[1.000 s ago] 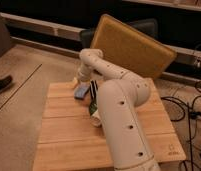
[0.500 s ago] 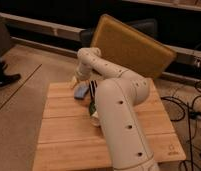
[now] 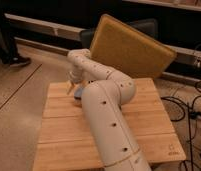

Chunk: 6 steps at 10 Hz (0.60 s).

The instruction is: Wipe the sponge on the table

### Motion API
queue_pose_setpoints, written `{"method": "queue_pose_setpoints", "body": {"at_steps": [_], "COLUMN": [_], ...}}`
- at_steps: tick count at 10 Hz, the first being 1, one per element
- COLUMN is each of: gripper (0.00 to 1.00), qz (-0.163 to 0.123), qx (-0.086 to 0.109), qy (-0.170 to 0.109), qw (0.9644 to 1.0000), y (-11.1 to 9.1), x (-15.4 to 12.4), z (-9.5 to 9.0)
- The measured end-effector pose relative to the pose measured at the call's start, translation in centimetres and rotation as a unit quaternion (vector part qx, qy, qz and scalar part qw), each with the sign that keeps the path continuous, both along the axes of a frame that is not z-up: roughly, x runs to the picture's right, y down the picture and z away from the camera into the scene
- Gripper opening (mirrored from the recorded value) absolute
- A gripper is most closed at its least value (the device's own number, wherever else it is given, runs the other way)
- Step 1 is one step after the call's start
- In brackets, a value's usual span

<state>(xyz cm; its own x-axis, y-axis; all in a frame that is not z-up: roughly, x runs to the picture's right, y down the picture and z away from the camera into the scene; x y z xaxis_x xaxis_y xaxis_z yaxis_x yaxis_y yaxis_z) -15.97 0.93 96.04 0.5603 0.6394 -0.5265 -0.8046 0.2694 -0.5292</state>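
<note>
Jaws down at blue sponge [image 3: 79,92] nr far edge of table [image 3: 56,131].

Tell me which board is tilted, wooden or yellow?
The yellow panel leans up behind; the wooden table lies flat under the gripper, beside the blue sponge.

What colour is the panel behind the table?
Panel: mustard yellow, camera view; gripper over the table, far left.
</note>
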Motion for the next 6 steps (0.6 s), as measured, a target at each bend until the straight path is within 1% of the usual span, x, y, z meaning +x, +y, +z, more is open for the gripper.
{"method": "queue_pose_setpoints", "body": {"at_steps": [1,2,3,6], "gripper": [0.65,0.65,0.65,0.65], "qz": [-0.016,-0.025,-0.036,-0.045], "qx": [-0.004,-0.007,-0.015,-0.046], "qy": [0.012,0.019,0.027,0.039], "qw": [0.9998,0.9995,0.9989,0.9971], "y": [-0.2,-0.3,0.0,1.4], "x": [0.2,0.3,0.4,0.5], "z": [0.2,0.3,0.4,1.0]}}
